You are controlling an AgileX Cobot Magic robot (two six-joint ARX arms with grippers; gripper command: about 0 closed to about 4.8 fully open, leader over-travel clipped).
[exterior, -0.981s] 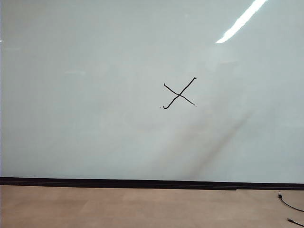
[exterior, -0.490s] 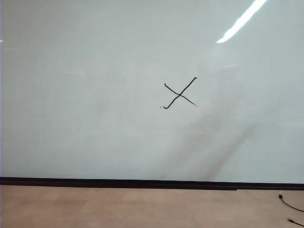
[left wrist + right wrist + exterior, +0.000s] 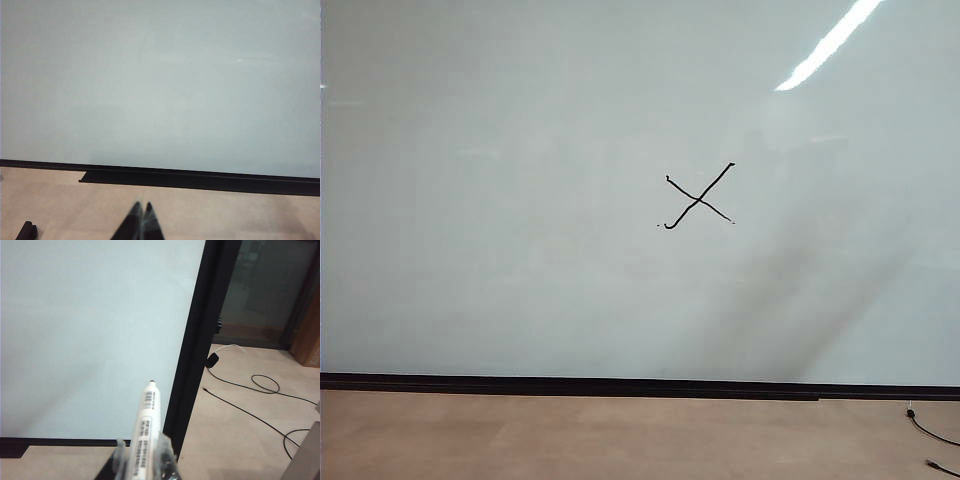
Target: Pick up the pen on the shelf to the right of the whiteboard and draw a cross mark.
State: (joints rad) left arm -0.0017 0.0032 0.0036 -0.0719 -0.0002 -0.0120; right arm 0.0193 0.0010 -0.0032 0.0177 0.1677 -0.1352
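Exterior view: the cross mark (image 3: 699, 197) stands finished on the whiteboard (image 3: 520, 200). Left wrist view: the left gripper (image 3: 141, 212), pinched empty, points at the board's bottom strip. Right wrist view: the right gripper (image 3: 143, 456) clamps the pen (image 3: 143, 435) off the board's edge.

**Cross mark right of centre on the board**

The whiteboard (image 3: 520, 200) is standing upright behind the floor (image 3: 570, 440), its bottom strip (image 3: 570, 384) meeting the floor. The cross mark (image 3: 699, 197) is sitting on the board, a little right of its middle. Cables (image 3: 930, 435) are lying on the floor at the lower right. The left end effector (image 3: 141, 220) is hanging before the board's bottom edge, above the floor. The right end effector (image 3: 142, 460) is gripping the pen (image 3: 144, 432), its tip pointing toward the board's right edge, apart from the surface.
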